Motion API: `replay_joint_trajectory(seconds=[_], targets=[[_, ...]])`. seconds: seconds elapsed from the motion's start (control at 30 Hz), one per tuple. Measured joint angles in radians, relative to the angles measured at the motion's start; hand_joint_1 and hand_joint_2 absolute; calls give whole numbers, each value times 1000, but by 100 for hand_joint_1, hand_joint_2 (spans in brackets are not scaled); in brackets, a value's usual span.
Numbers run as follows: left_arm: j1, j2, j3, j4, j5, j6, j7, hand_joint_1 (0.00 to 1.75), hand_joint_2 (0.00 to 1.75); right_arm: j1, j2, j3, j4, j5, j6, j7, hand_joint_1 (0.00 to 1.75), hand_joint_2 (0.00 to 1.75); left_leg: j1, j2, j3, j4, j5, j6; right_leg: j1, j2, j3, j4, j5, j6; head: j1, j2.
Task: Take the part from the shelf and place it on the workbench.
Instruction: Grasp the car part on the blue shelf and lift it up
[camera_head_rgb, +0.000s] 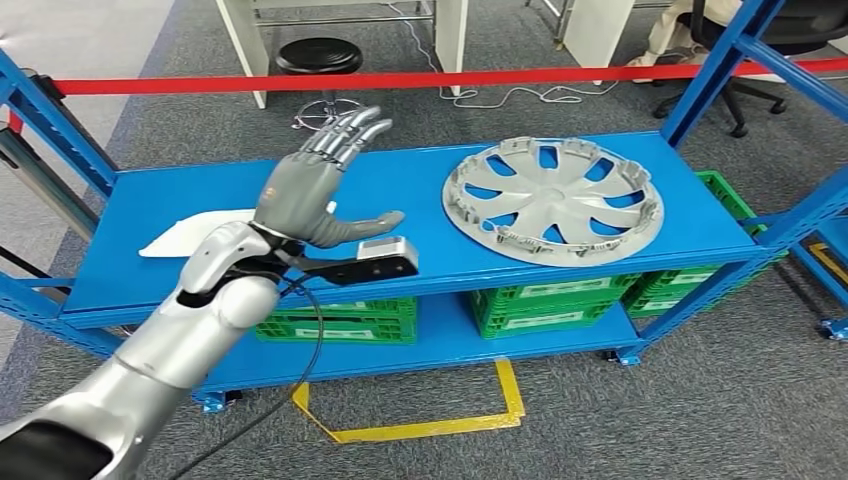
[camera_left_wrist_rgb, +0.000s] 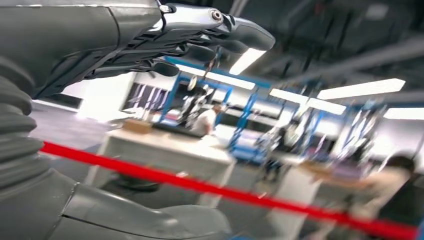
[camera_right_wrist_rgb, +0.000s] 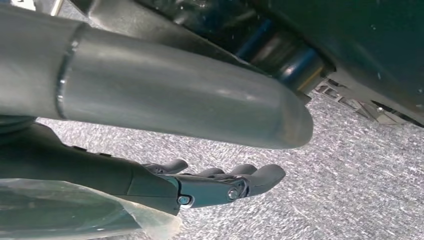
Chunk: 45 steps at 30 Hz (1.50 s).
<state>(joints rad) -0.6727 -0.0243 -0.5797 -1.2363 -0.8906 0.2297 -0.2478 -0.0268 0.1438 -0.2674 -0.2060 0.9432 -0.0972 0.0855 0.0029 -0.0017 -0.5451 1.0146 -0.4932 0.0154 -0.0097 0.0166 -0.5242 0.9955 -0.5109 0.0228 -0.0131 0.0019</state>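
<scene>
A silver wheel cover (camera_head_rgb: 553, 198) lies flat on the top board of the blue shelf (camera_head_rgb: 400, 180), toward its right end. My left hand (camera_head_rgb: 318, 180) is raised above the middle left of that board, fingers spread and pointing away, thumb out to the right, holding nothing. It is well to the left of the wheel cover and apart from it. In the left wrist view the left hand (camera_left_wrist_rgb: 150, 40) has its fingers stretched out over a blurred room. My right hand (camera_right_wrist_rgb: 210, 182) hangs above grey carpet, fingers apart and nothing in them.
A white sheet (camera_head_rgb: 195, 235) lies at the left of the shelf top. Green crates (camera_head_rgb: 540, 300) stand on the lower board. A red barrier tape (camera_head_rgb: 400, 80) runs behind the shelf, with a black stool (camera_head_rgb: 318, 55) beyond it. Yellow tape (camera_head_rgb: 420, 420) marks the carpet. People sit in the background.
</scene>
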Motion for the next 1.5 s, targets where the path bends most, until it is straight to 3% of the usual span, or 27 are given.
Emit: replay_joint_trajectory(seconds=[0.27,0.67,1.13,1.27,1.5], targets=[[-98,24,-41,226,-30,-82,85,0,0,-1,-6,6,1,16,36,8,0,0,0,0,0,0,0,0,0,0,0,0,0,0,0,0],[-167,43,-46,527,-52,-93,172,0,0,-3,-9,6,3,20,65,19,0,0,0,3,-2,0,1,0,0,3,-2,1,2,0,0,0],[-178,58,-27,685,-48,-66,204,0,0,-4,-10,-12,8,-13,57,81,0,0,0,2,-2,0,2,1,0,1,-2,1,2,0,0,0],[-170,59,-15,710,-48,-41,211,0,175,-4,-10,-13,8,-6,54,91,0,0,0,2,-2,0,2,1,0,1,-2,1,2,0,0,0],[-155,60,3,753,-60,1,226,0,175,-5,-10,-14,8,2,50,92,0,0,0,2,-3,0,2,1,0,1,-3,1,2,0,0,0]])
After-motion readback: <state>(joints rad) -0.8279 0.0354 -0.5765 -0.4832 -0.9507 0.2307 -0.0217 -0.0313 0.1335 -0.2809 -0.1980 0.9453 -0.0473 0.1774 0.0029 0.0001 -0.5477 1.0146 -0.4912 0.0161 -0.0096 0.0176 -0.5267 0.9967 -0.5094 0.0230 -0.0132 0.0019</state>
